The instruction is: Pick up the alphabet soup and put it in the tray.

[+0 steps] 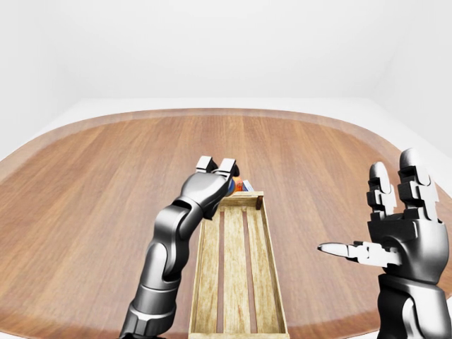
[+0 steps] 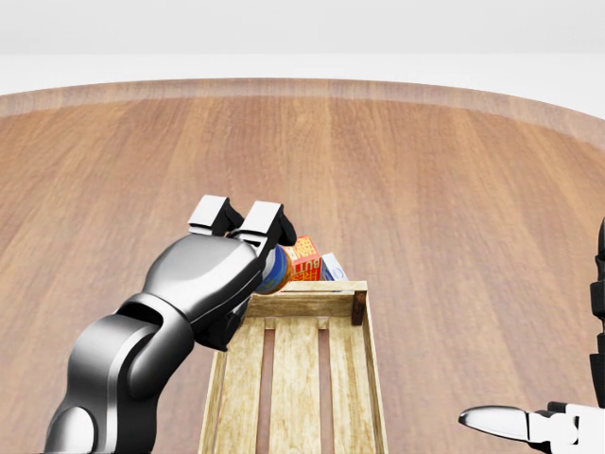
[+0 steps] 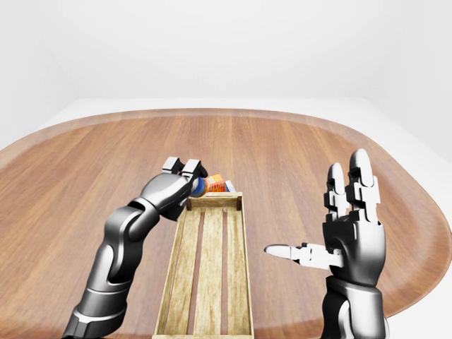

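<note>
Half-hidden alphabet soup point(image 2: 277, 270) in left hand point(image 2: 227, 260)

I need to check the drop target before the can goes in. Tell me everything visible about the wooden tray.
The wooden tray is a long, narrow, shallow crate of pale, grainy wood, with three floor slats showing gaps between them, low side walls and darker corner posts at its top end in the head view. It lies flat on the wooden table and looks empty. The left hand, closed round the alphabet soup, hangs over its top-left corner; whether it touches the tray is unclear.
</note>
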